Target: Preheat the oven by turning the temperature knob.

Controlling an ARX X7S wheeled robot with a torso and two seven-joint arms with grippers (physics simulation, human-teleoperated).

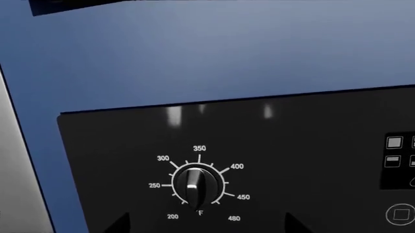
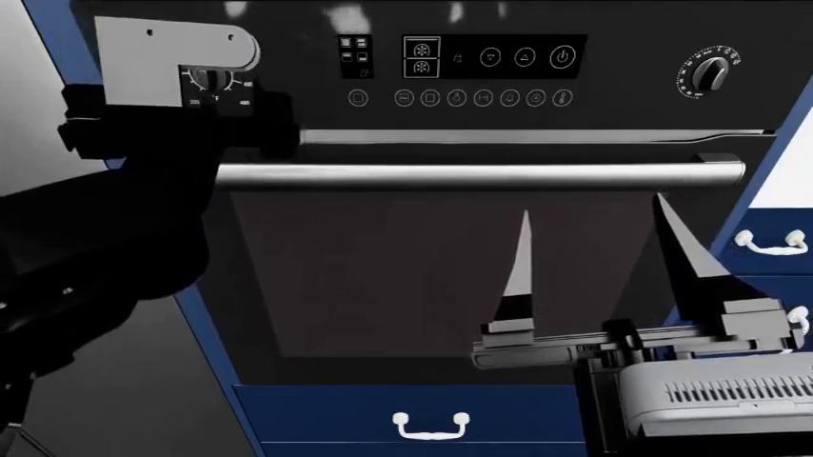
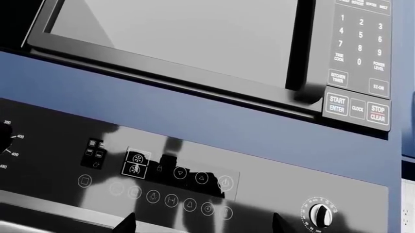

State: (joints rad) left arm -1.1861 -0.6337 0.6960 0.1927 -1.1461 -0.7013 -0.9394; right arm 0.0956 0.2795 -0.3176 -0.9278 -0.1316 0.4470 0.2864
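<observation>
The black oven [image 2: 381, 276] has a dark glass door, a silver bar handle [image 2: 483, 175] and a touch display panel [image 2: 496, 59]. The temperature knob [image 1: 198, 186] is ringed by numbers from 200 to 480, and its silver pointer stands near upright. My left gripper [image 1: 207, 228] is open just in front of the knob. Its dark fingertips [image 1: 120, 223] are wide apart and do not touch it. In the head view my left arm [image 2: 166, 133] hides only part of this knob [image 2: 213, 84]. My right gripper [image 2: 597, 267] is open and empty before the oven door.
A second knob [image 2: 709, 73] ringed by ticks sits at the panel's right end, also in the right wrist view [image 3: 319, 213]. A microwave [image 3: 181, 39] hangs above the oven. Blue drawers with white handles [image 2: 432, 426] lie below and at the right [image 2: 768, 245].
</observation>
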